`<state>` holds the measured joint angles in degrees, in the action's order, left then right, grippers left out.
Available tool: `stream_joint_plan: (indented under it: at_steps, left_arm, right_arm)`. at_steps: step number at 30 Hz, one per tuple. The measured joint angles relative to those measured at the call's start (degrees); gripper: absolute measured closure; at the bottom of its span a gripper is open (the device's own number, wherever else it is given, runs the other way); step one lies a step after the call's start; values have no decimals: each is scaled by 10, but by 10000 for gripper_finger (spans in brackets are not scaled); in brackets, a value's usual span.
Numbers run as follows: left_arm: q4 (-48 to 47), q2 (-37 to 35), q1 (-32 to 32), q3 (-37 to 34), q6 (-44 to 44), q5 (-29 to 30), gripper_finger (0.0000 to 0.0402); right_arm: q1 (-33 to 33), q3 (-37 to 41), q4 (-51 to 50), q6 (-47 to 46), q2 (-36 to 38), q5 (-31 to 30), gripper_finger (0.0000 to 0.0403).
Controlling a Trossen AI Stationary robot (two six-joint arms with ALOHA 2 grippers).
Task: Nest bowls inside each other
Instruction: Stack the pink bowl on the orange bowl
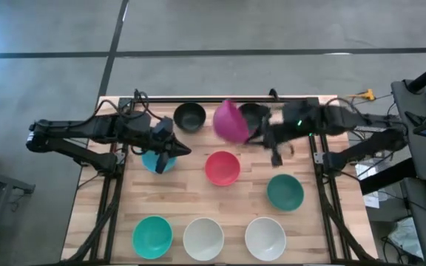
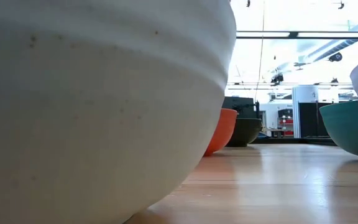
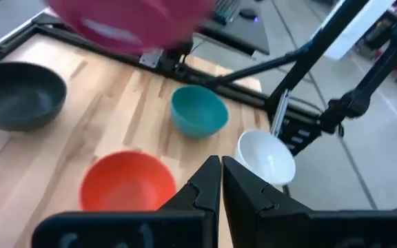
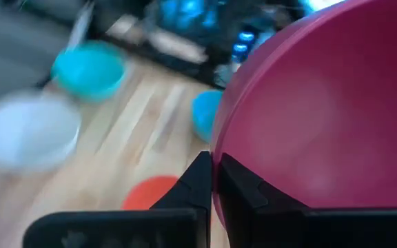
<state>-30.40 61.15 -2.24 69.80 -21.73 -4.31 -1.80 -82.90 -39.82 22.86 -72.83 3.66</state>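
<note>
On the wooden table [image 1: 191, 196] a red bowl [image 1: 222, 168] sits at the centre. A black bowl [image 1: 189, 117] lies at its 11 o'clock, and a second black bowl [image 1: 251, 113] at its 1 o'clock is partly hidden by the right arm. A teal-green bowl [image 1: 285, 191] stands at 4 o'clock. Along the near edge run another teal-green bowl [image 1: 152, 235] and two white bowls [image 1: 203, 239] [image 1: 265, 238]. The blue bowl [image 1: 159, 160] at 9 o'clock is largely covered by the left gripper [image 1: 163, 155], which hangs over it with fingers pressed together and nothing between them.

The right gripper [image 1: 256, 135] is clenched on the rim of the magenta bowl [image 1: 230, 121], holding it tilted on edge above the table between the two black bowls, at the red bowl's 12 o'clock. The bowl extends from the fingers toward 11 o'clock.
</note>
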Motion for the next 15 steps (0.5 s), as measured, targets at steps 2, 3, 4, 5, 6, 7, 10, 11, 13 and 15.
stream_joint_plan:
  at_steps: [2, 3, 4, 5, 6, 7, 10, 11, 13, 15]
  left_arm:
    - [-28, -13, 0, 0, 1, 2, 402]
    - [-42, -18, 0, 0, 1, 4, 402]
    - [-52, -24, 0, 0, 1, 5, 402]
    - [-64, -31, 0, 0, 1, 8, 402]
    - [-77, -37, 0, 0, 1, 13, 402]
    - [-84, -44, 0, 0, 0, 16, 402]
    - [-99, -57, 0, 0, 0, 31, 402]
    - [-99, -61, 0, -1, 0, 34, 402]
    - [-97, -67, 0, -2, 0, 36, 402]
    - [-98, -74, 0, -7, 0, 36, 402]
  right_arm:
    - [-23, -8, -27, 25, -25, -4, 390]
    - [-32, -14, -38, 23, -38, -7, 390]
    - [-40, -20, -50, 24, -50, -9, 390]
    - [-49, -25, -62, 33, -62, -10, 390]
    - [-59, -31, -72, 50, -74, -13, 390]
    - [-69, -36, -76, 69, -86, -21, 390]
    - [-93, -47, -84, 112, -118, -71, 390]
    - [-98, -50, -85, 122, -128, -80, 390]
    - [-104, -52, -86, 135, -146, -84, 390]
    - [-108, -58, -99, 141, -165, -85, 390]
